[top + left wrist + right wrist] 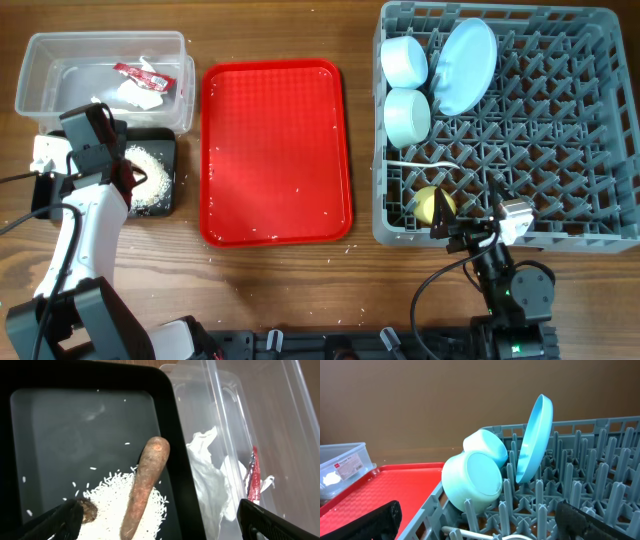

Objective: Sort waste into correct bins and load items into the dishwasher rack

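Observation:
The black tray (pixel 75 425) holds white rice crumbs (pixel 112 497), a brown stick-shaped piece (pixel 147 480) and a small dark lump (pixel 90 510). The clear tub (pixel 60 85) holds crumpled white paper (pixel 207 475) and a red-and-white wrapper (pixel 254 477). My left gripper (pixel 165 527) is open and empty, low over the black tray (pixel 165 140). The grey rack (pixel 560 130) holds the pale blue plate (pixel 467 65), two bowls (pixel 404 60) (pixel 408 115), the yellow cup (pixel 435 205) and the white spoon (pixel 425 165). My right gripper (pixel 480 527) is open and empty at the rack's front left corner.
A large red serving tray (pixel 275 150) lies between the bins and the rack, with a few crumbs on it. The tub sits right behind the black tray. Upright pegs (pixel 580 490) fill the rack's right side.

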